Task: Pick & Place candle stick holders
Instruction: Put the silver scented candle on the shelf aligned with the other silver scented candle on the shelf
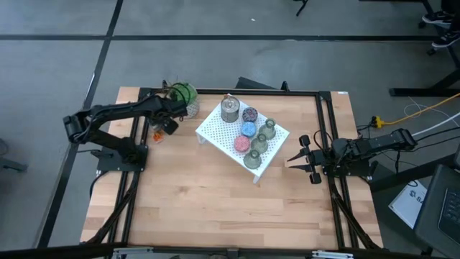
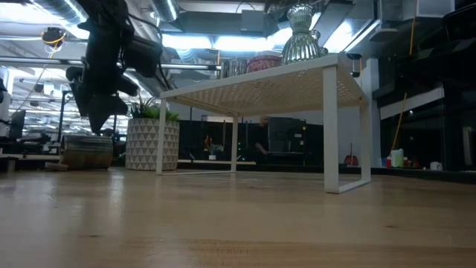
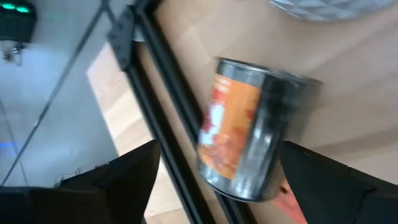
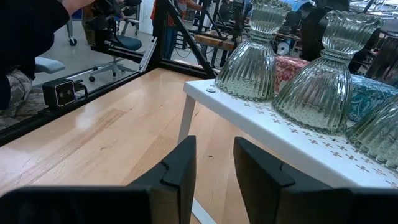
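A white perforated stand [image 1: 277, 144] in the table's middle carries a silver holder [image 1: 230, 109], a purple one [image 1: 249, 114], a blue one [image 1: 248, 129], a pink one [image 1: 242, 144] and three olive-green bell-shaped ones [image 1: 259, 144]. A second silver holder with an orange label [image 3: 249, 130] lies on its side on the table at the far left [image 1: 155, 134]. My left gripper [image 3: 221, 155] is open just above it, one finger on each side [image 2: 97, 123]. My right gripper [image 1: 300, 160] is empty at the stand's right end, open by a narrow gap [image 4: 214, 168].
A green potted plant [image 1: 183, 93] stands at the far left, right behind my left gripper. Black frame rails [image 1: 133, 180] run along the table's left, right and far sides. A person's dark sleeve [image 4: 31, 25] shows beyond the table.
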